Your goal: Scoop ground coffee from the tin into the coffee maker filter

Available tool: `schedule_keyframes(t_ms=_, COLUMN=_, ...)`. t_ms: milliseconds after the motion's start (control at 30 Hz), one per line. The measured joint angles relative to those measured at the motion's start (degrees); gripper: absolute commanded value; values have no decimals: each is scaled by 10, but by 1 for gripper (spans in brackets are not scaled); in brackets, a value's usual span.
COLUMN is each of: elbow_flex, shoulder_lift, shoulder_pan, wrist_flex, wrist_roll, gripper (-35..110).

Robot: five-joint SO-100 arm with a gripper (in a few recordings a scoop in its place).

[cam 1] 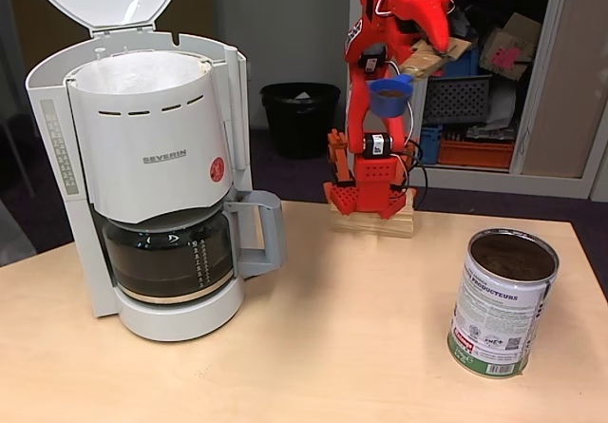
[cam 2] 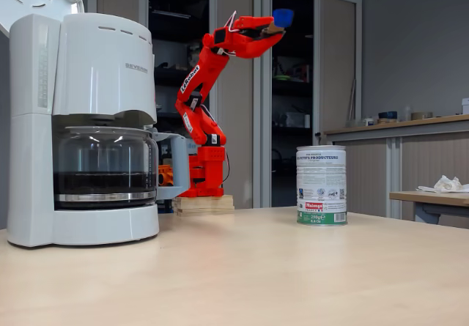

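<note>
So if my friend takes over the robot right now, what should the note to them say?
Pincer: raised high above the table and carrying a blue scoop with ground coffee in it; the pictures do not show how the jaws stand.
The tin stands open on the right of the table in both fixed views, with coffee inside.
The coffee maker filter sits in the machine on the left, lid up, above the glass carafe.
Done: a scoop is loaded and lifted clear of the tin.
Left: swing over to the filter, tip the scoop in, then go back for more if needed.
</note>
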Motion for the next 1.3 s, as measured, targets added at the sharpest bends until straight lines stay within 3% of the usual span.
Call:
schedule_keyframes(t_ms=567, elbow_flex=-76, shoulder_lift=-11, shoulder_pan=236, wrist_flex=-10, wrist_roll=-4, gripper=0)
schedule_keyframes(t_ms=1100, elbow_flex=-4, shoulder_lift=21, shoulder_pan=390, wrist_flex=-98, wrist_roll=150, gripper=0)
schedule_keyframes(t_ms=1300, elbow_flex=2, shoulder_lift=21, shoulder_pan=437, wrist_flex=-103, wrist_roll=257, gripper=0)
